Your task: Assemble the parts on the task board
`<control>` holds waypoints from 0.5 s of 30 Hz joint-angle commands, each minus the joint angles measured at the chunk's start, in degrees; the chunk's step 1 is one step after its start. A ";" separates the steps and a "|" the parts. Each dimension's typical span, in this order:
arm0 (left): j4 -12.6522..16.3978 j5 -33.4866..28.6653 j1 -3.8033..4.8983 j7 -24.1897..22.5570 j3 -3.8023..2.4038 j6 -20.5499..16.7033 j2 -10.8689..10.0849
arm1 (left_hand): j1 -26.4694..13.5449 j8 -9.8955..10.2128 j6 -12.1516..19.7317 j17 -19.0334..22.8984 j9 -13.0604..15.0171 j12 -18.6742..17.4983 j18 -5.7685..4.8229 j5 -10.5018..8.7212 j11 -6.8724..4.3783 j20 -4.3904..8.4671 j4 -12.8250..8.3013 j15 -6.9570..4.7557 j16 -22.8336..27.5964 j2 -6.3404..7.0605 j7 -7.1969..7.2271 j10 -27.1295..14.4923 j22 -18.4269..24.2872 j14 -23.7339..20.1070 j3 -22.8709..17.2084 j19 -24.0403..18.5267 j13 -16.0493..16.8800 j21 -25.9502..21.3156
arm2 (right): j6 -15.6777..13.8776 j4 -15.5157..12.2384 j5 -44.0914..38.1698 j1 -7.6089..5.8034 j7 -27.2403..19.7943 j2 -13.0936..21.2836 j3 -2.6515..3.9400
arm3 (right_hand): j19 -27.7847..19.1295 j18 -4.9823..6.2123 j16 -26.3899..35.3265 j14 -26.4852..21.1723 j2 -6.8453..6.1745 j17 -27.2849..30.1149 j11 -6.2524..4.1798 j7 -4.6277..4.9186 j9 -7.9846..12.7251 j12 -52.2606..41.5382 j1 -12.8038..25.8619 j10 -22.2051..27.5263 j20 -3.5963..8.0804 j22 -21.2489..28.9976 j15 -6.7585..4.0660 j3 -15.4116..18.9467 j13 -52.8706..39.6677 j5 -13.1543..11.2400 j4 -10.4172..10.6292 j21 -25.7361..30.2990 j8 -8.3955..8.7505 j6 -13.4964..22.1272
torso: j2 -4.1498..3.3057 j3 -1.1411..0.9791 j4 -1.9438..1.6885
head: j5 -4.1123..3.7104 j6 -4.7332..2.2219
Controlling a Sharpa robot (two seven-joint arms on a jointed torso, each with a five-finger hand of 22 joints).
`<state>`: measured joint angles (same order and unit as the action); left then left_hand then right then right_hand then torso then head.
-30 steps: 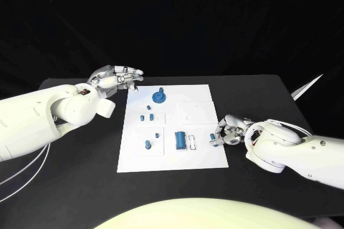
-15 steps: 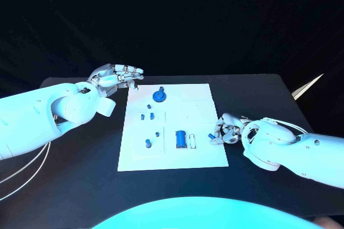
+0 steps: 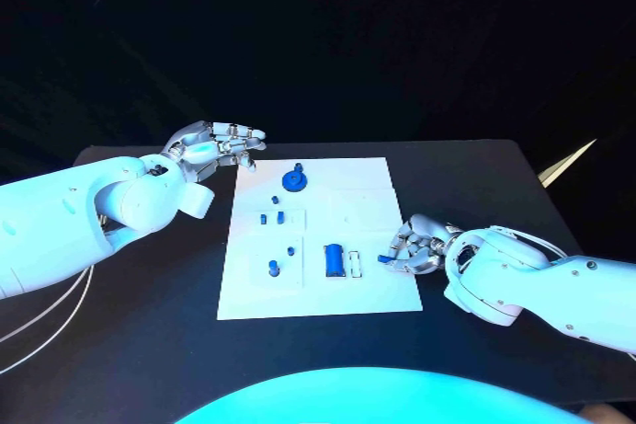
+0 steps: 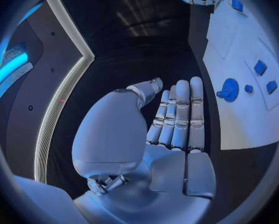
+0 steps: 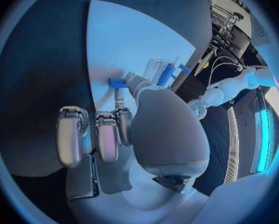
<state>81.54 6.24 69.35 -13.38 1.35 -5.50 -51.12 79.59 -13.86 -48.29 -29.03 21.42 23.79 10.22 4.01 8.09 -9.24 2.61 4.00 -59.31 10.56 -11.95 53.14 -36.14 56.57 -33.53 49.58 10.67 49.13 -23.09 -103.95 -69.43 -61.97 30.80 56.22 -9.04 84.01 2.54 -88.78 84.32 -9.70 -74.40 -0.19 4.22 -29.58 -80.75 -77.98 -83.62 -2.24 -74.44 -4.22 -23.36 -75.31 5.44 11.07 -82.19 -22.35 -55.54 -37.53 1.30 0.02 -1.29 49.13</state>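
Note:
The white task board (image 3: 360, 187) lies mid-table. On it are a round blue part with a knob (image 3: 294, 177), several small blue pieces (image 3: 273, 268) and a blue cylinder (image 3: 335, 258) beside a white bar. My right hand (image 3: 417, 245) is at the board's right edge and pinches a small blue part (image 3: 386, 257) between thumb and fingertip; the part (image 5: 116, 82) hangs just over the board (image 5: 133, 35). My left hand (image 3: 219, 145) hovers off the board's far left corner; its fingers (image 4: 179, 114) lie straight and hold nothing. The round part (image 4: 229, 90) is near them.
The black table (image 3: 159, 295) has free room left, right and in front of the board. A pale pointed object (image 3: 567, 163) juts in at the table's right edge. My bulky left forearm (image 3: 80, 222) lies over the table's left side.
My right hand has shifted slightly towards the board's middle, carrying the small blue part. The left hand has stayed where it was.

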 commanded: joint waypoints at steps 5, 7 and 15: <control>0.10 -0.06 0.03 0.00 -0.04 0.40 0.16 | 1.13 -1.17 0.61 0.70 -0.18 0.87 0.35 1.39 0.17 0.13 -0.83 -0.13 0.81 -1.21 -0.13 -0.97 0.05 -0.77 -0.32 1.35 -0.72 -0.23 | -1.26 -2.37 4.51 -1.24 -1.78 -0.45 0.26 | 4.65 -1.21 -0.63 5.42 0.89 -14.37 -0.46 -0.54 -3.27 0.52 4.77 -1.64 0.56 -13.78 -0.14 -9.61 -8.51 2.56 -2.49 -0.53 -2.75 -0.63 | -0.08 0.01 -0.05 | -0.09 0.08; 0.11 -0.06 0.03 -0.01 -0.04 0.41 0.17 | 1.10 -1.17 0.61 0.72 -0.19 0.87 0.33 1.37 0.19 0.13 -0.85 -0.10 0.85 -1.15 -0.15 -0.97 0.02 -0.83 -0.33 1.29 -0.73 -0.21 | -1.12 -2.47 5.28 -1.38 -1.94 -0.90 0.29 | 4.64 -1.21 -0.62 5.42 0.80 -14.36 -0.47 -0.55 -3.38 0.48 5.50 -1.67 0.55 -13.77 -0.13 -9.88 -8.54 2.53 -2.67 -0.51 -2.81 -0.65 | -0.11 0.00 -0.06 | -0.13 0.07; 0.10 -0.04 0.03 -0.02 -0.04 0.61 0.18 | 1.41 -1.18 0.63 0.82 -0.26 0.89 0.31 1.41 0.23 0.17 -1.19 -0.09 1.00 -1.23 -0.20 -1.00 -0.29 -1.06 -0.79 0.99 -0.82 0.12 | 0.31 -1.00 7.09 -1.51 -2.23 -3.28 0.32 | 4.67 -1.22 -0.62 5.41 0.58 -14.34 -0.39 -0.47 -3.69 0.55 11.17 -1.77 0.49 -13.79 -0.06 -10.29 -8.54 2.37 -1.89 -0.60 -2.87 -0.95 | -0.07 -0.01 -0.04 | 0.04 0.10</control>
<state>81.54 6.23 69.35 -13.32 1.35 -5.13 -51.06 80.62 -13.86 -48.09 -28.87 21.41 23.80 10.22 4.01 8.09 -8.93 2.19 3.72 -59.31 9.55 -11.77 53.12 -36.15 56.26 -33.14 49.85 10.42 49.14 -23.23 -105.15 -62.60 -63.50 28.73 53.13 -8.74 84.01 2.54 -88.78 84.31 -9.64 -74.40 -0.20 4.26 -30.91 -80.75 -67.52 -83.62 -2.24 -74.44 -4.22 -29.76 -75.30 6.22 8.80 -82.20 -22.41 -55.53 -37.63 1.30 -0.05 -1.33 49.29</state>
